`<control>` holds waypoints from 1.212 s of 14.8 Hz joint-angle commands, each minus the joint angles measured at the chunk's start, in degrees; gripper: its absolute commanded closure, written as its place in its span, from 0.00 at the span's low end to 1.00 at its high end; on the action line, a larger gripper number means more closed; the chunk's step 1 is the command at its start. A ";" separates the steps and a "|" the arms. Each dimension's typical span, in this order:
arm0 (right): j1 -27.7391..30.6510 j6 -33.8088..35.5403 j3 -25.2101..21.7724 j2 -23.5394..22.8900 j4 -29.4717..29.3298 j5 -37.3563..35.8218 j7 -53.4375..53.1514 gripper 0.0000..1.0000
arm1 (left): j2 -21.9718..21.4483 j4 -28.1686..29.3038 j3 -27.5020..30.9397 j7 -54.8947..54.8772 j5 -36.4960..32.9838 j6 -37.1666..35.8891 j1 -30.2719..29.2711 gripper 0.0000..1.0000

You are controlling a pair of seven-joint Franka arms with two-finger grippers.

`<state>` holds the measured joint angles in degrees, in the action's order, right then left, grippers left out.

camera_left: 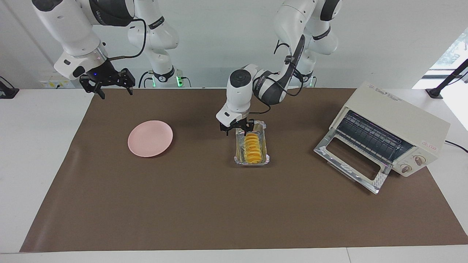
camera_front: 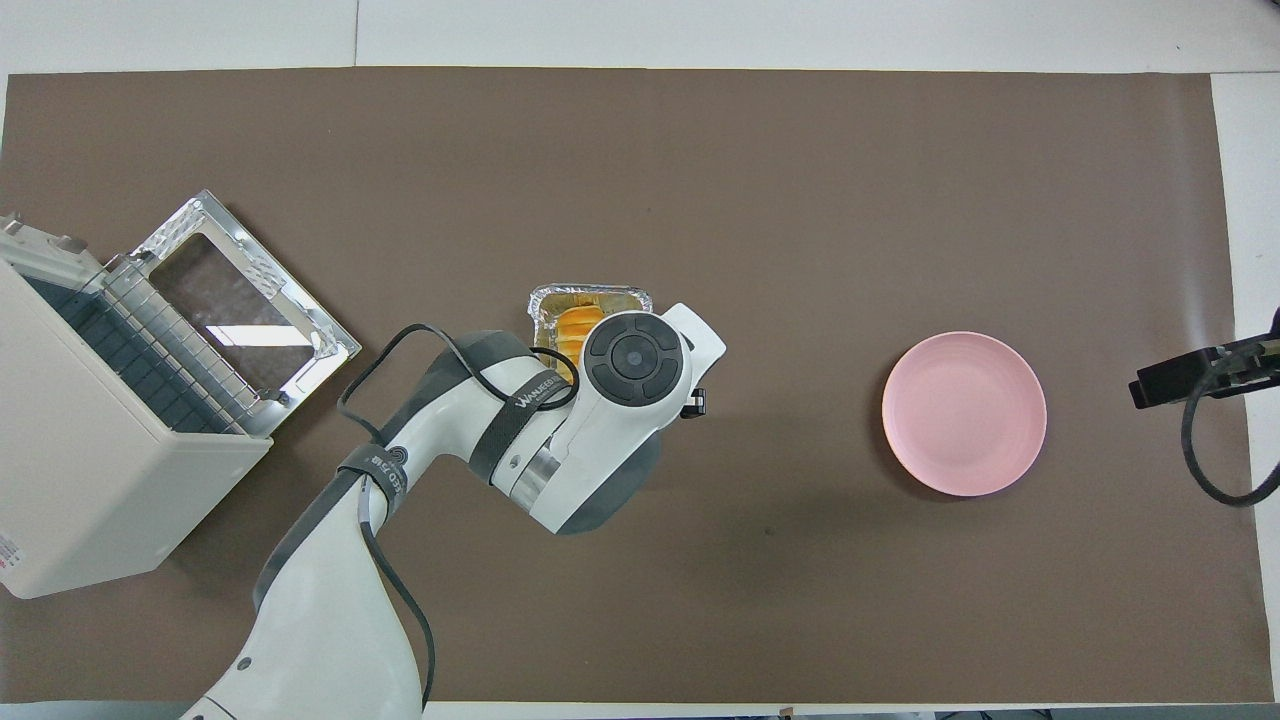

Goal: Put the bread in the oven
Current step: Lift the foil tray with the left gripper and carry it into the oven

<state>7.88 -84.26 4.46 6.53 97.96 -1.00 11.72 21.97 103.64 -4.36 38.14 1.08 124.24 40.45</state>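
Bread (camera_left: 252,148) lies in foil tray (camera_left: 238,157) mid-table, long axis running toward/away from robots. Left gripper (camera_left: 236,128) sits low at tray's robot-side end, at the end corner nearer the right arm's end of the table; its fingers are apart; whether they are closing can't be told. Oven (camera_left: 393,131), door down, stands toward left arm's end, w/ left arm nearer. Right gripper (camera_left: 108,84) waits raised over table edge, fingers apart, near plate (camera_left: 150,138).

The bread (camera_left: 252,148) is yellow-orange with ridges, in a silver foil tray (camera_left: 265,159). The plate (camera_left: 150,138) is pink, the oven (camera_left: 396,120) cream-white, the mat (camera_left: 234,212) brown.
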 commanded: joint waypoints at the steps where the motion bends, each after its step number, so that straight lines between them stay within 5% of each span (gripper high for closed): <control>1: 0.74 2.43 0.46 -2.13 -6.02 -0.94 1.20 0.00 | 1.05 -0.54 0.75 0.80 -0.38 0.83 0.68 0.81; 4: -0.23 1.56 -0.59 -2.14 -5.33 -0.76 1.03 0.00 | 1.23 -0.63 0.76 0.88 -0.38 0.75 0.68 1.00; 9: -0.58 0.59 -0.77 -2.57 -5.15 -0.24 0.85 0.00 | 1.14 -2.46 1.28 0.88 -0.21 -2.23 0.68 1.00; 15: -0.58 1.91 -0.68 -2.58 -5.33 0.12 1.03 0.00 | 2.01 -18.97 4.44 1.06 1.11 -15.94 -4.57 1.00; 18: -0.58 3.75 -0.85 -3.54 -7.69 1.34 0.94 0.00 | 2.55 -21.54 6.36 4.66 1.39 -18.93 -10.30 1.00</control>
<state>7.56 -82.78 4.08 4.46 93.44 -0.97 11.72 22.61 85.21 0.64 40.95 1.65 108.55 33.05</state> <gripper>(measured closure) 0.000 0.982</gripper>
